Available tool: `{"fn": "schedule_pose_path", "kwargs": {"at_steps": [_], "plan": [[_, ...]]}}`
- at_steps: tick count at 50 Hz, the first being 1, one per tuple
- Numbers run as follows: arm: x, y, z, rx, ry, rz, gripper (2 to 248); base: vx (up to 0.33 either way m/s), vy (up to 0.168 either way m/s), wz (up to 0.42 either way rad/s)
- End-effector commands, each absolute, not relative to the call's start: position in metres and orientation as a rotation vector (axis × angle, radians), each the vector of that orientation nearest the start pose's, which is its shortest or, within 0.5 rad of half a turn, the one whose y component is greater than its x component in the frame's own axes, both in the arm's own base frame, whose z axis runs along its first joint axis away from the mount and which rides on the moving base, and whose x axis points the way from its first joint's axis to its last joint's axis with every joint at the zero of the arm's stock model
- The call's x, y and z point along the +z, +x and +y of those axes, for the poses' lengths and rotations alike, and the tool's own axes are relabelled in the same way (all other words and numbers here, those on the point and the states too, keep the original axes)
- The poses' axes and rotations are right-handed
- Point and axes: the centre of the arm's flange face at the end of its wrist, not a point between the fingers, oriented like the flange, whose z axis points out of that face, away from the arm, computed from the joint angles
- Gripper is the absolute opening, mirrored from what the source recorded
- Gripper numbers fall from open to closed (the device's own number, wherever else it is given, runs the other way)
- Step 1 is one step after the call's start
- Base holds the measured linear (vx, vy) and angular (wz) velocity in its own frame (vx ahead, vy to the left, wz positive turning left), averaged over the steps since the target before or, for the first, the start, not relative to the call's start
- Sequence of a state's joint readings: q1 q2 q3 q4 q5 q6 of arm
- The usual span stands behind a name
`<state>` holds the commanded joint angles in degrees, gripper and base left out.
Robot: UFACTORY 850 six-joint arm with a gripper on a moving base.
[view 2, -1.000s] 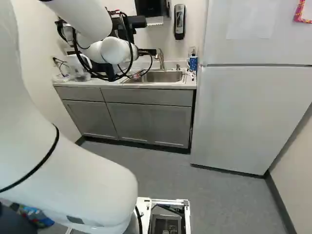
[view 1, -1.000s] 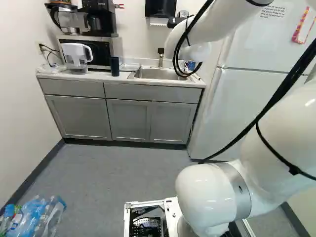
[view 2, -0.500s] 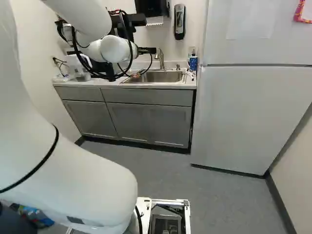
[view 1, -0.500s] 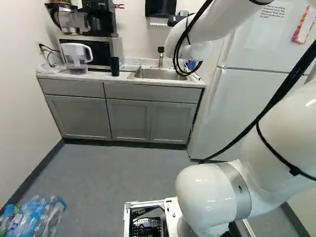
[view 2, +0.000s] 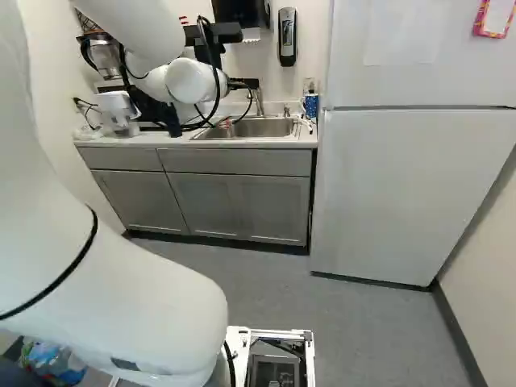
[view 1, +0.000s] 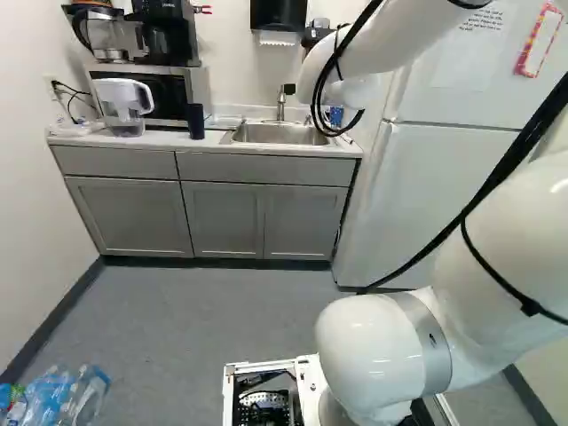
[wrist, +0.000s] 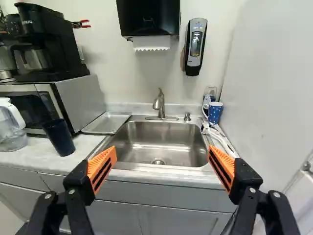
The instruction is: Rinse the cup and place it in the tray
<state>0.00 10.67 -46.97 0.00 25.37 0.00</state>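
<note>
Approach stage, apparently: gripper released and empty, facing the sink; dark cup, presumably the target, upright on the counter near the tray, next requiring alignment and grasp.

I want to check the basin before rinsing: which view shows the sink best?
The wrist view: it shows nearly all of the sink, down to its drain. Both base views show it smaller, without the drain, and the arm's cables cross its edge.
</note>
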Motion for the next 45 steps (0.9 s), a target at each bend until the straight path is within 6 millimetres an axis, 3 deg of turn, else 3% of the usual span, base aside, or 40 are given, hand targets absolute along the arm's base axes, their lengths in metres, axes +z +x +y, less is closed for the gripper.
{"fn": "schedule_pose_path", "kwargs": {"at_steps": [45], "plan": [[0.635, 0.4572, 0.0, -2.082, -2.353, 0.0, 247, 0.149, -0.004, -0.019]]}}
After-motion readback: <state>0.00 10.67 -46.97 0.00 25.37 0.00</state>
